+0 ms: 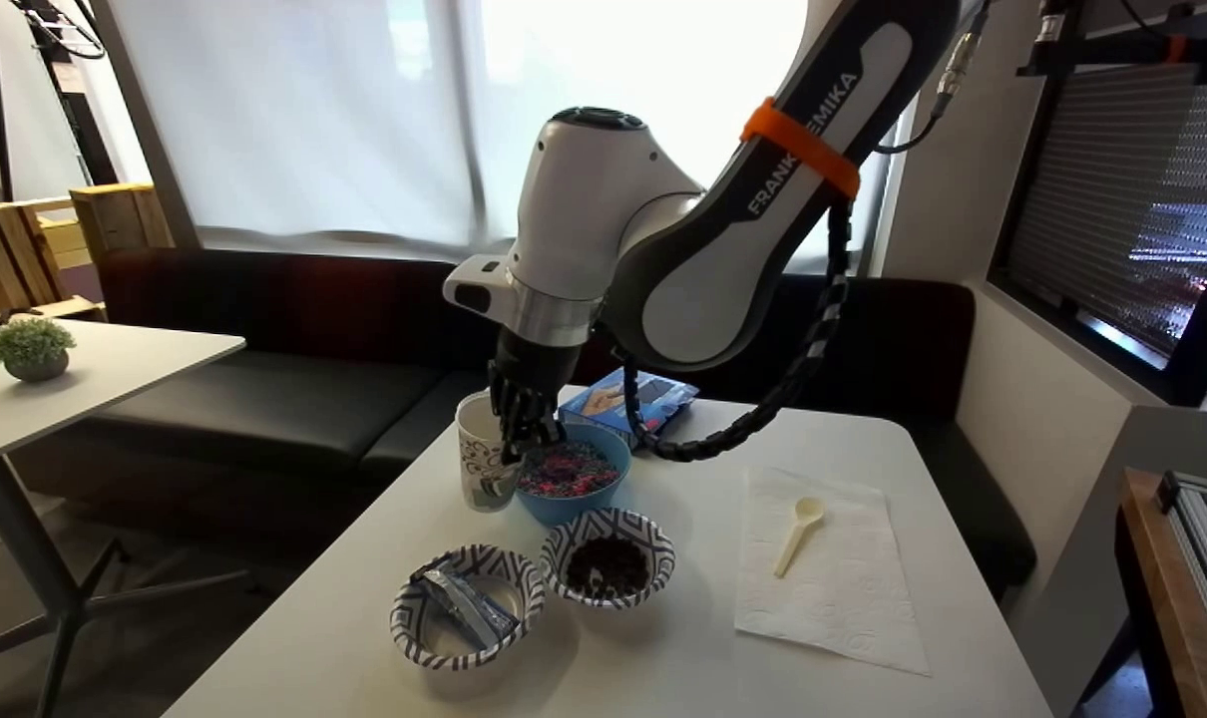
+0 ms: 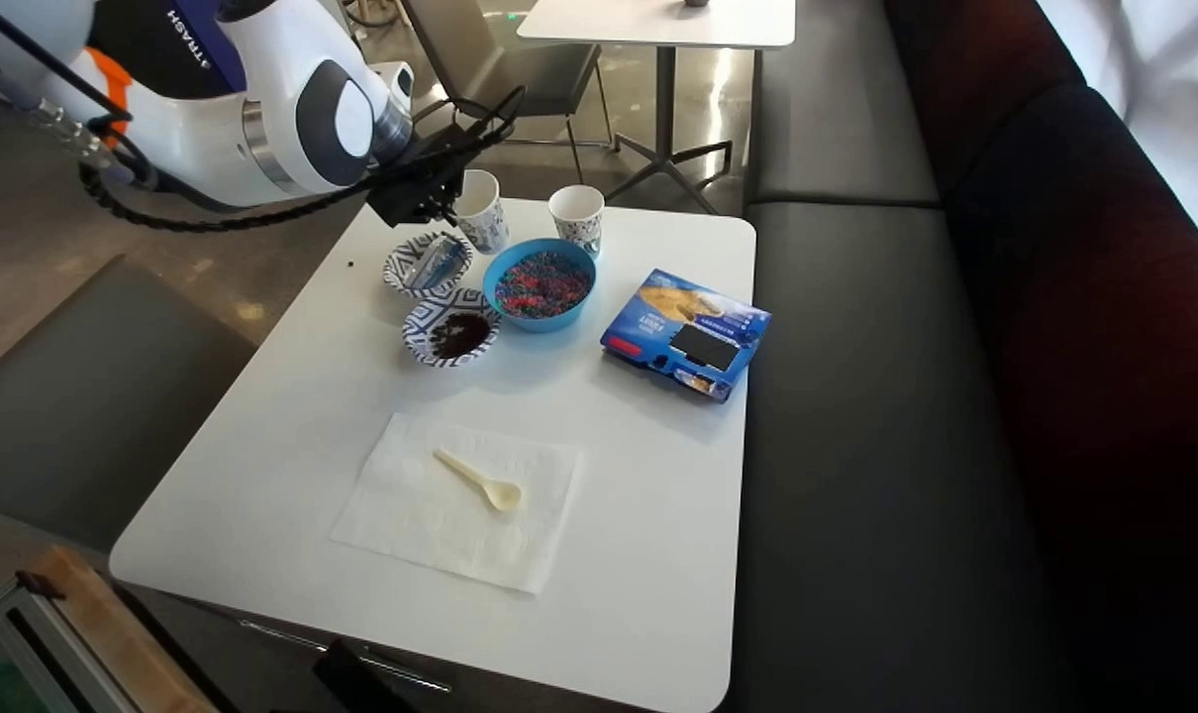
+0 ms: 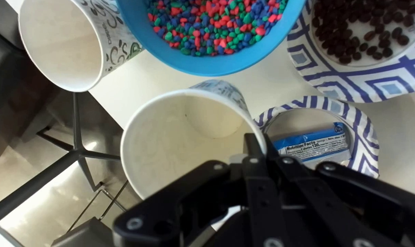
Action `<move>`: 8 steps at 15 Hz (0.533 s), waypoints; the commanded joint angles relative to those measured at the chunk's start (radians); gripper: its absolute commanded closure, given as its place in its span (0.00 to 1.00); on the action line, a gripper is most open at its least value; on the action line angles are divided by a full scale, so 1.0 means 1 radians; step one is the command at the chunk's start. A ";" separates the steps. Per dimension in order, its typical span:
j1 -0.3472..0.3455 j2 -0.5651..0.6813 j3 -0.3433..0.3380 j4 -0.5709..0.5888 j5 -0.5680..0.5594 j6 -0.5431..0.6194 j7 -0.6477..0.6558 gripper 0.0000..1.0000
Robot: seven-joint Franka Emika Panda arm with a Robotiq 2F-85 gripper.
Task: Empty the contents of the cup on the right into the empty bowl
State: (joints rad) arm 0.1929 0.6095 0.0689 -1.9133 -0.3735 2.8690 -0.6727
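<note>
- The wrist view shows best the gripper (image 3: 261,144): its two fingers are clenched on the wall of the cup (image 3: 180,147), at the rim, one finger inside and one outside.
- This same view lets us look into the cup: pale wall, round base, one small dark speck (image 3: 186,115). Whether the cup touches the white table (image 2: 648,495), I cannot tell.
- The bowl (image 3: 351,82) stands on this table, just beside the blue bowl (image 3: 207,67). From the wrist, single dark beans (image 3: 344,37) can be distinguished in it; in both exterior views they become one dark mass.
- The other striped bowl (image 3: 367,147) contains a wrapped bar (image 3: 312,147), whose words "Nutrition Facts" are readable in the wrist view only.
- In an exterior view, another paper cup (image 2: 576,220) is seen behind the blue bowl; in the wrist view its printed swirls are sharper.
- The spoon (image 1: 799,531), lying on the paper sheet (image 1: 843,618), and the blue box (image 2: 686,335) are visible in both exterior views only.
</note>
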 commanded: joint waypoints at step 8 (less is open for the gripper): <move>-0.018 0.112 0.041 0.114 -0.030 -0.030 -0.008 0.99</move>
State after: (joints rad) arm 0.1871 0.6745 0.0871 -1.8638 -0.3830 2.8681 -0.6770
